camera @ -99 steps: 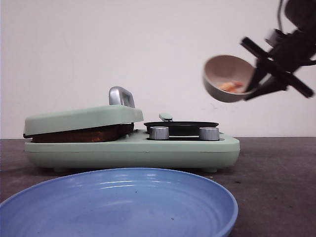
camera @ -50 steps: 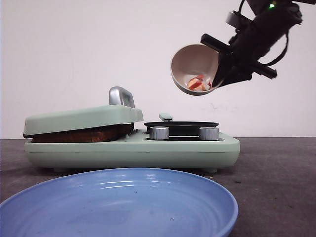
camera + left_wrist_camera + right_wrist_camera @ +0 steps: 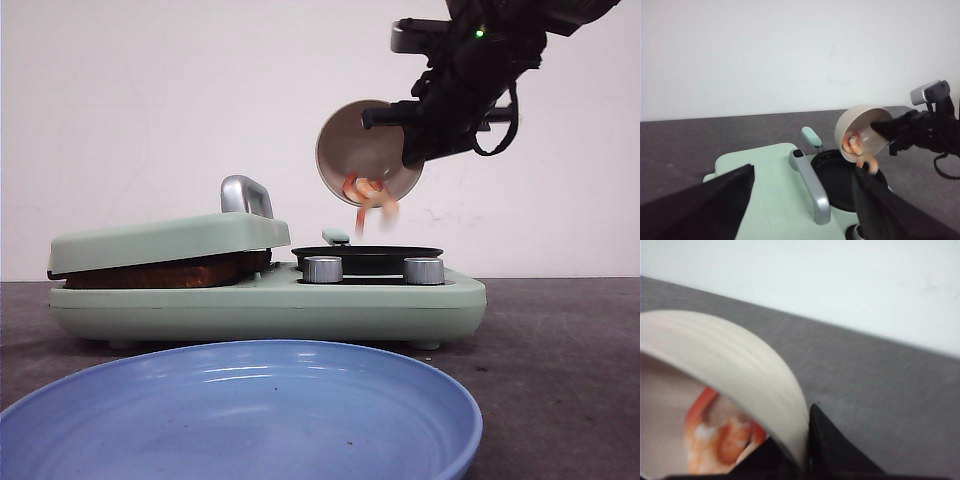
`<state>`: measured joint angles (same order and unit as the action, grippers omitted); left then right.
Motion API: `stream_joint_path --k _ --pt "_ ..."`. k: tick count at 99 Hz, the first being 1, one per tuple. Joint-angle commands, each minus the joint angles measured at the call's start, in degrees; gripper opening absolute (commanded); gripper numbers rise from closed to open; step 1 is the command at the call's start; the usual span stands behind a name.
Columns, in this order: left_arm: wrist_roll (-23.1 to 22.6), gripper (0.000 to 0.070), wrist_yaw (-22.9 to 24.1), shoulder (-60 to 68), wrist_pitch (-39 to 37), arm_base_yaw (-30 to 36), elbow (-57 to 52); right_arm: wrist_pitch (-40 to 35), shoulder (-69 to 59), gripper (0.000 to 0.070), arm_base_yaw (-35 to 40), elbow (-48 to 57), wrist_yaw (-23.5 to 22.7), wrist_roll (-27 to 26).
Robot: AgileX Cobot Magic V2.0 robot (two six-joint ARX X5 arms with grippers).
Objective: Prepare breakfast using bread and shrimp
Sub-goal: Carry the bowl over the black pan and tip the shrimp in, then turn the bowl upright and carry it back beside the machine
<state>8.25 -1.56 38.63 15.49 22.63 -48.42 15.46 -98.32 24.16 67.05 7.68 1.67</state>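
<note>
The right gripper is clamped on the rim of a beige bowl, held tipped on its side above the black pan. The shrimp is seen spilling from the bowl's lower edge, just below the gripper, over the pan of the green breakfast maker

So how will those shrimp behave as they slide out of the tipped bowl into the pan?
The shrimp look small, light and curled, so they probably tumble rather than land flat. Some already hang past the rim of the bowl, which suggests they slip easily. They may bounce or scatter in the black pan.
</note>
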Motion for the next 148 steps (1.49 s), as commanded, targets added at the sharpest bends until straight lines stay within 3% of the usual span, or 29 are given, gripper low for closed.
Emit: stream_joint_path --k 1,10,40,69,105,121,136,148 --pt "-0.7 0.0354 0.1 0.3 -0.2 0.3 -0.5 4.2 -1.2 0.0004 1.1 1.6 2.7 8.2" --pt "-1.2 0.0354 0.1 0.3 -0.1 0.3 -0.5 6.9 -1.2 0.0004 1.6 1.6 5.4 12.1" --pt "-1.4 0.0354 0.1 0.3 -0.1 0.3 -0.5 9.0 -1.3 0.0004 2.1 1.6 6.4 21.0" --pt "-1.8 0.0354 0.1 0.3 0.0 0.3 -0.5 14.6 -1.2 0.0004 4.0 1.6 12.5 29.1" --pt "-2.3 0.0354 0.1 0.3 0.0 0.3 -0.5 15.8 -1.2 0.0004 5.3 1.6 12.8 25.8" --pt "-2.3 0.0354 0.1 0.3 0.0 0.3 -0.5 15.1 -1.2 0.0005 5.3 1.6 15.6 24.5" --pt "-2.3 0.0354 0.1 0.3 0.2 0.3 -0.5 7.0 -0.6 0.0005 5.0 2.4 16.0 19.0" --pt "-2.2 0.0354 0.1 0.3 0.5 0.3 -0.5 -2.6 0.3 0.0005 3.6 4.4 15.9 10.9"
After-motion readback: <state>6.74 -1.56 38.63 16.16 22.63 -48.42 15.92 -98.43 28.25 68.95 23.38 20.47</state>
